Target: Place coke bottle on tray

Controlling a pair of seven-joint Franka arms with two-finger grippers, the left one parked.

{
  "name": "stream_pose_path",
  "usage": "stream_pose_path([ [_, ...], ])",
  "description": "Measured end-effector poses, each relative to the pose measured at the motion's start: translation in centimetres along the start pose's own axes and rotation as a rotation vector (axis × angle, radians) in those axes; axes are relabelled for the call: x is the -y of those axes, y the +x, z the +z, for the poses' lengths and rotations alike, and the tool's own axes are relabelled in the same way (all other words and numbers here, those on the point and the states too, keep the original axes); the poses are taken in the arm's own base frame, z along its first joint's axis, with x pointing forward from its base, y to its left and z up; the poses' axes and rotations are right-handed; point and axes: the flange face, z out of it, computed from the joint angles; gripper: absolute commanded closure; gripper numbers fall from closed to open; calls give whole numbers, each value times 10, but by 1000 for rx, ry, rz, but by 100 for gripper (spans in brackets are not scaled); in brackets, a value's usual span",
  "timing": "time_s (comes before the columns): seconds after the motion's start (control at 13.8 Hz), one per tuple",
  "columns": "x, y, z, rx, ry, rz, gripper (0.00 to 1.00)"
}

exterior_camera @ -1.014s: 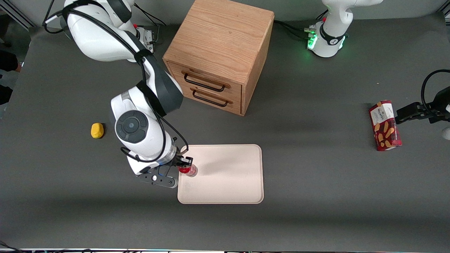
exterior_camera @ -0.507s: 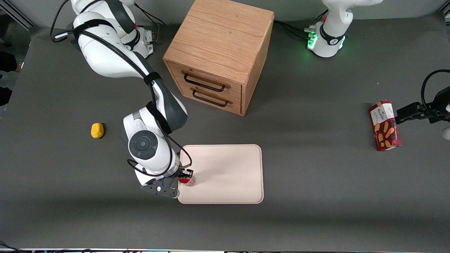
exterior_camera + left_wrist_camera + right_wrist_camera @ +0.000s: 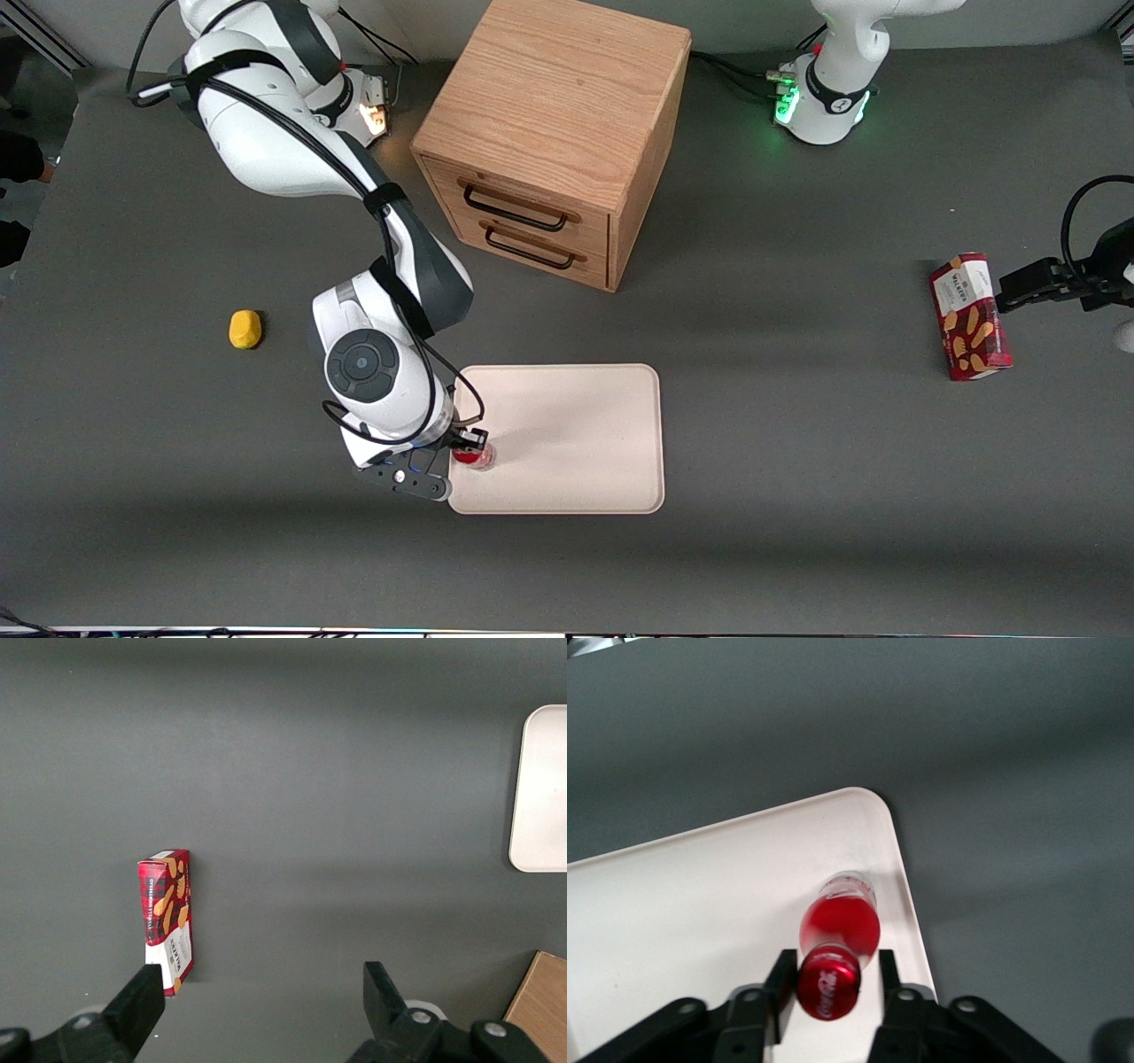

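The small red coke bottle (image 3: 477, 457) stands upright on the cream tray (image 3: 576, 443), near the tray's edge toward the working arm's end and its corner nearest the front camera. My right gripper (image 3: 467, 453) is around the bottle's top. In the right wrist view the red cap and body of the bottle (image 3: 840, 921) sit between the black fingers of the gripper (image 3: 833, 973). One finger (image 3: 782, 979) is against the cap and a narrow gap shows at the other finger. The bottle's clear base rests on the tray (image 3: 700, 904).
A wooden drawer box (image 3: 554, 133) stands farther from the front camera than the tray. A yellow lump (image 3: 245, 329) lies toward the working arm's end. A red snack box (image 3: 970, 316) lies toward the parked arm's end and also shows in the left wrist view (image 3: 166, 908).
Over the last second my right arm carried the bottle a little nearer the front camera and down onto the tray. In the last half second it hardly moved.
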Motion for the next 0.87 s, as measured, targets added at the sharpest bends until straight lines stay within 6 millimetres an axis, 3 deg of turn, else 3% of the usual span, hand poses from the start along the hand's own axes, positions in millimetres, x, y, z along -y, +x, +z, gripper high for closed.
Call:
stream_pose_path([
  [0.22,0,0,-4,-5,4,3,0],
  [0.43,-7,-5,-36,26,-35,6,0],
  [0.58,-20,-17,-81,77,-95,10,0],
  [0.87,-56,-51,-202,124,-167,24,0],
])
